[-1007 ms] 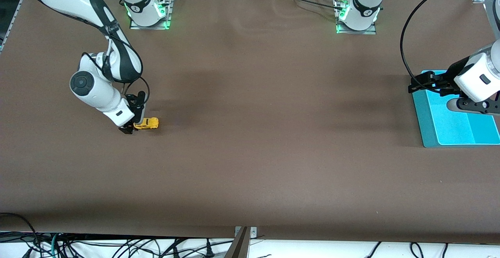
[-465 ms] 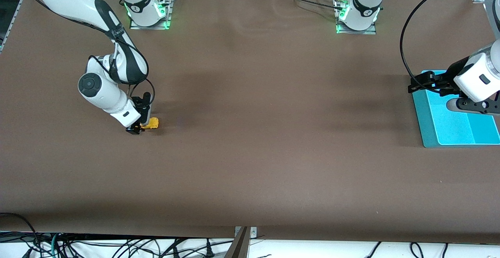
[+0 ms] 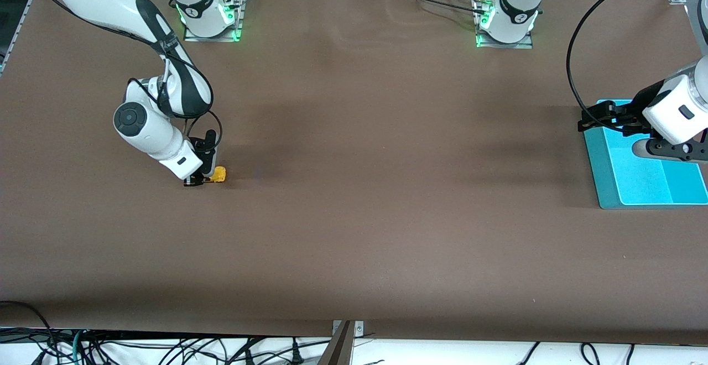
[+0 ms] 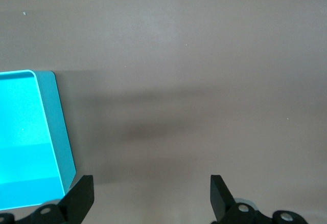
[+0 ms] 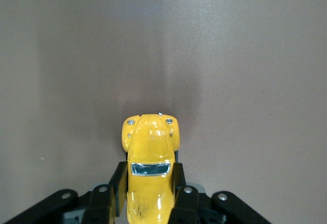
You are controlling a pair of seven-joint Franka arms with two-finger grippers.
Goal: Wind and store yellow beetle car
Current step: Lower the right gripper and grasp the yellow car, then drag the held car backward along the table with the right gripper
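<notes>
My right gripper (image 5: 148, 203) pinches the tiny glossy yellow beetle car (image 5: 149, 175) on the brown table (image 3: 354, 215) toward the right arm's end, presumably for winding, a clamp only the right wrist view shows, while my left gripper (image 4: 148, 198) waits spread over the shallow turquoise tray (image 3: 614, 188).

We see the car (image 3: 218, 175) on the tabletop (image 3: 376, 215) toward the right arm's end, between the right end effector (image 3: 200, 180) fingers; tray (image 3: 644, 180) at the left arm's end, left end effector (image 4: 150, 198) over its edge.
</notes>
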